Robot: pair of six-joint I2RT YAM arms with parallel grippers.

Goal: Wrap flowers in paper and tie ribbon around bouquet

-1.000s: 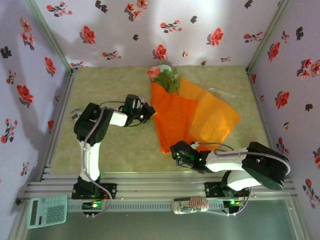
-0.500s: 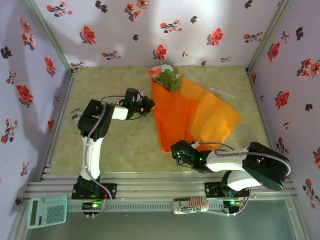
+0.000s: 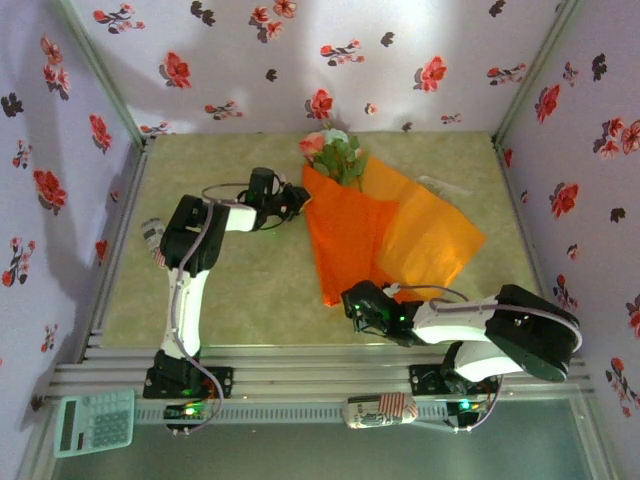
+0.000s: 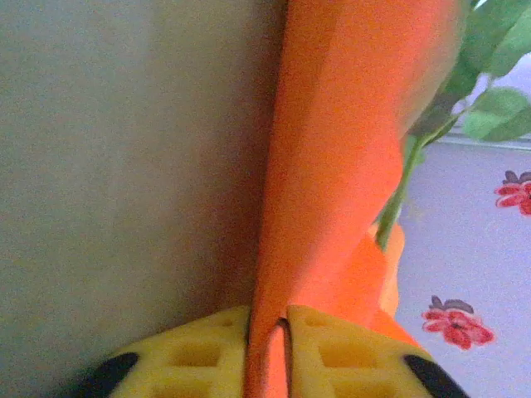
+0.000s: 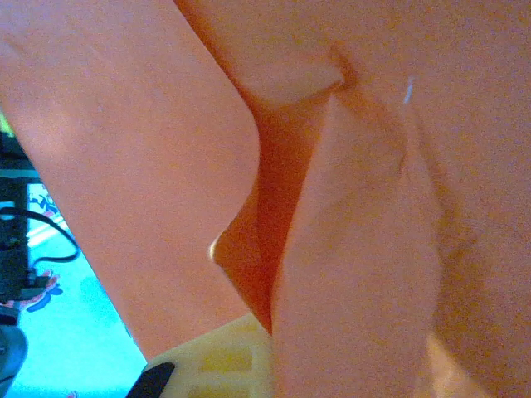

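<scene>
The orange paper (image 3: 375, 235) lies folded over the flowers (image 3: 335, 152), whose pink and cream blooms and green leaves stick out at its far end. My left gripper (image 3: 297, 203) is at the paper's upper left edge. In the left wrist view its yellow fingers (image 4: 191, 361) stand a narrow slit apart, with the paper's edge (image 4: 332, 166) between them. My right gripper (image 3: 355, 300) is at the paper's near tip. In the right wrist view the paper (image 5: 373, 207) hangs close before the lens and covers all but one cream finger (image 5: 220, 361). A pale ribbon (image 3: 445, 186) lies by the paper's far right edge.
Flower-print walls (image 3: 60, 150) close the table on three sides. A calculator (image 3: 95, 422) and a small patterned can (image 3: 380, 410) lie on the front rail. Bare tabletop (image 3: 230, 290) stretches left of the paper.
My left gripper has moved toward the back wall along the paper's left edge, and its fingers have eased slightly apart. The right arm has not moved.
</scene>
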